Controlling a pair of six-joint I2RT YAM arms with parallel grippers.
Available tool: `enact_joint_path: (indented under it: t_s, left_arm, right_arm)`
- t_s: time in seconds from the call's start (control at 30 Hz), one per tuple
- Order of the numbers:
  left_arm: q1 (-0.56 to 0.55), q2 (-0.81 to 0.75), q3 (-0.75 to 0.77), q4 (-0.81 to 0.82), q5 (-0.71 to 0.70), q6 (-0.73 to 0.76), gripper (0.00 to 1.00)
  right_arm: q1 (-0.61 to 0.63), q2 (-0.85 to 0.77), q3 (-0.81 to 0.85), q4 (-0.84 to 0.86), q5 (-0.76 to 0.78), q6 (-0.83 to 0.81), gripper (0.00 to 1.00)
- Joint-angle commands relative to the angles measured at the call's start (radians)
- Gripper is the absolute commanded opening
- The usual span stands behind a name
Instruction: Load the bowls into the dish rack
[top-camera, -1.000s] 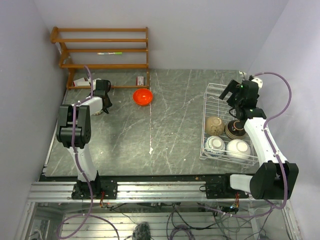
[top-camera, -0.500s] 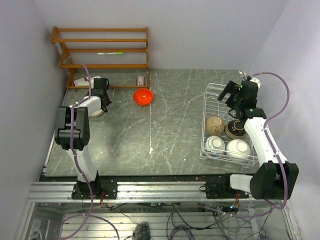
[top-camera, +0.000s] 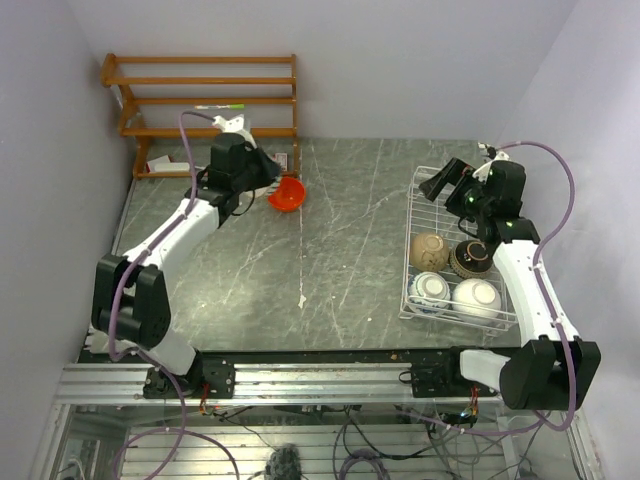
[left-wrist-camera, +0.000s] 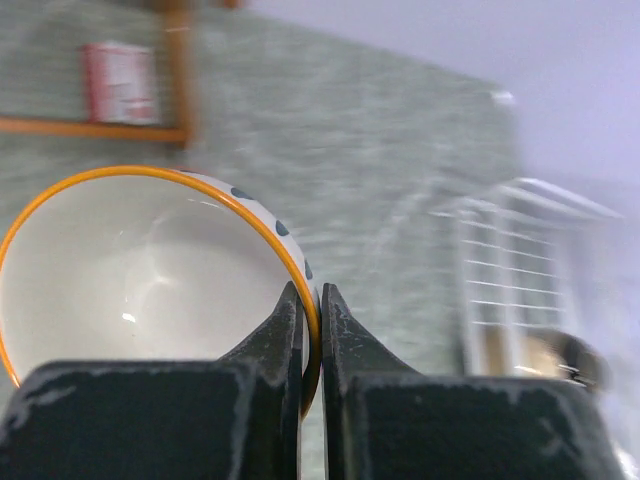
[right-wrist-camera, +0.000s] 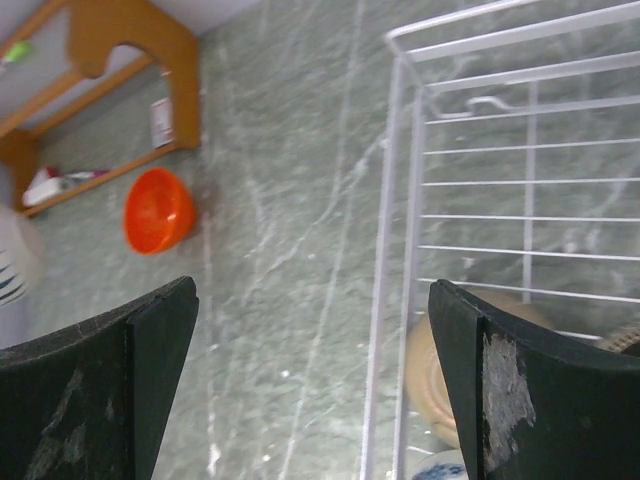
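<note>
Bowl (left-wrist-camera: 140, 270) rim pinched in left claw (left-wrist-camera: 310, 297), seen from wrist, unclear overhead

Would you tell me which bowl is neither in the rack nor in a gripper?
The orange-red bowl, on the table near the wooden shelf. Four others sit in the dish rack; the left gripper pinches the orange-rimmed white bowl's rim.

Left fingers (left-wrist-camera: 268, 348) clamped, right fingers (right-wrist-camera: 150, 365) spread

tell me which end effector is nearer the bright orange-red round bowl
Left. The left end effector, gripping a white orange-rimmed bowl, is right beside the bright orange-red round bowl; the right end effector hovers over the white wire dish rack.
</note>
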Motion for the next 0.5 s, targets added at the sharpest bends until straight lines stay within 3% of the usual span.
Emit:
enact_joint_path:
  t_s: [0.0, 0.3, 0.47]
  left_arm:
    - [-0.067, -0.052, 0.007, 0.279, 0.196, -0.183, 0.07]
    - [-0.229, 0.135, 0.008, 0.891, 0.381, -0.595, 0.07]
    - [-0.322, 0.314, 0.113, 1.147, 0.435, -0.785, 0.07]
  right_arm:
    - [-0.019, -0.034, 0.029, 0.098, -0.238, 0.108, 0.99]
    - [-0.131, -0.013, 0.115, 0.377, -0.528, 0.355, 0.98]
    - [-0.185, -0.014, 0.202, 0.336, -0.530, 0.349, 0.99]
